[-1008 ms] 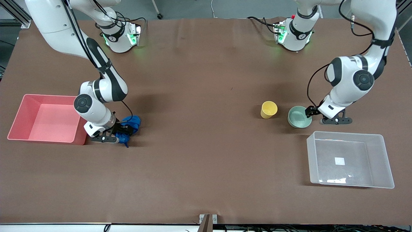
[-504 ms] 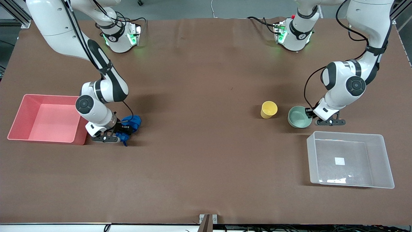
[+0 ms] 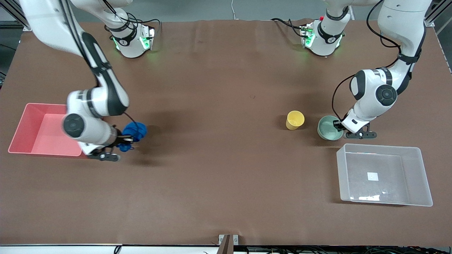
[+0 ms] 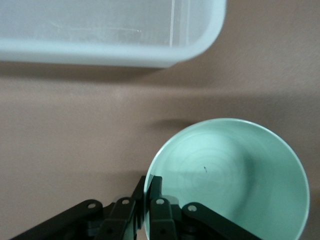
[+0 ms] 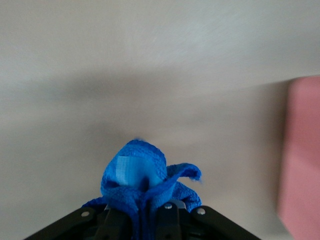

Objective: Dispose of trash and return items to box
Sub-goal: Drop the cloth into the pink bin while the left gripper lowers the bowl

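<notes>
The right gripper is clamping the blue wad beside the pink bin — release only well over it. The left gripper is pinching the green bowl rim — lift level.

One blue wad, one yellow cup, one green bowl, two bins: pink, clear.

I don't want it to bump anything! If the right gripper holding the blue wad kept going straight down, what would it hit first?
Probably the bare brown table: the right gripper holds the blue wad beside the pink bin, not over it.
</notes>
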`<act>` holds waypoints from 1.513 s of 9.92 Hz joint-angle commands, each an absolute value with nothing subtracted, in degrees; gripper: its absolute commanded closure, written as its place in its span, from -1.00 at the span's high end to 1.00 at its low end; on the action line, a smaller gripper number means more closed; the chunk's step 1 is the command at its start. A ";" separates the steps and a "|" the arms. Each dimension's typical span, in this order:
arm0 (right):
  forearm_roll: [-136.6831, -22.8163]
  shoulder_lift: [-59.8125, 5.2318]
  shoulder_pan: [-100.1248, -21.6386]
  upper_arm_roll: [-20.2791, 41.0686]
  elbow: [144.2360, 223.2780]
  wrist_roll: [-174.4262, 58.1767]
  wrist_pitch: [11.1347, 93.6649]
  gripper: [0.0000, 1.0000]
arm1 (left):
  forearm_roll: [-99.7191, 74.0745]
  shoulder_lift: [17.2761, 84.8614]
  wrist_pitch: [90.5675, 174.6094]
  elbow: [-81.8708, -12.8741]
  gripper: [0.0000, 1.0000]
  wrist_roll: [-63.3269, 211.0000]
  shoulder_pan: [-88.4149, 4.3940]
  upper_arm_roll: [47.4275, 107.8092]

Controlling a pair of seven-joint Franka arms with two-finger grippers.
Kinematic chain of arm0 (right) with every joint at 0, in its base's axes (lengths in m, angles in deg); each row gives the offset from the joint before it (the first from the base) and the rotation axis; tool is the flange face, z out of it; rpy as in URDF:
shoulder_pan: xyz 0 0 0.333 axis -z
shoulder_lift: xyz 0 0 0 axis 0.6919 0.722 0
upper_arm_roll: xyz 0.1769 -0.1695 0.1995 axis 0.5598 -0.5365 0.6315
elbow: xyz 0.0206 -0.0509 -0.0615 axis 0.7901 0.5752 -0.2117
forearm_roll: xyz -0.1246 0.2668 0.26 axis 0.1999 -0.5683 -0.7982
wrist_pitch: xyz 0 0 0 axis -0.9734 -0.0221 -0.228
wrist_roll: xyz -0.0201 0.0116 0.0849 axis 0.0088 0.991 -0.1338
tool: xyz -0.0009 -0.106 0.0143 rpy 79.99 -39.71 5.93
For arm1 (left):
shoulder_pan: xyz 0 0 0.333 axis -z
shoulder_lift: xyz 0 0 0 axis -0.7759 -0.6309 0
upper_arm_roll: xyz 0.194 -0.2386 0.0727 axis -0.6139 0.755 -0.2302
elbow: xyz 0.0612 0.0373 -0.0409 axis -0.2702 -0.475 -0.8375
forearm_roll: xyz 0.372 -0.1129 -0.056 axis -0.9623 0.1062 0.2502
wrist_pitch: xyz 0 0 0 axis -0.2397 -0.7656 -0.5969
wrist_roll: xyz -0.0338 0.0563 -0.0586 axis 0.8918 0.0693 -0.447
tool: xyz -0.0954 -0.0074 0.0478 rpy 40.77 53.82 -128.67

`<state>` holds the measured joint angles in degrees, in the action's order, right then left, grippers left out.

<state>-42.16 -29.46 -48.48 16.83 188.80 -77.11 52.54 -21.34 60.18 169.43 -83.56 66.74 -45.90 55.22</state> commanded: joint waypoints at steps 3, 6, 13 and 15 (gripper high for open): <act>-41.58 -36.08 -43.17 1.93 185.89 -46.99 45.23 -0.99 | -21.20 76.83 152.05 -83.90 -1.00 66.77 -45.87 54.81; -41.67 -35.81 -41.51 -3.92 195.69 -37.16 57.39 -0.98 | -20.85 70.59 147.64 -69.71 -1.00 65.72 -46.05 52.45; -47.30 -27.57 -41.59 -3.49 209.89 -36.61 83.54 -0.20 | -7.96 42.00 147.61 -43.48 -1.00 46.42 -47.02 43.84; -49.22 -27.46 -42.11 -3.40 209.80 -36.88 83.38 0.99 | -0.05 39.52 147.52 -41.62 -1.00 44.10 -46.41 43.21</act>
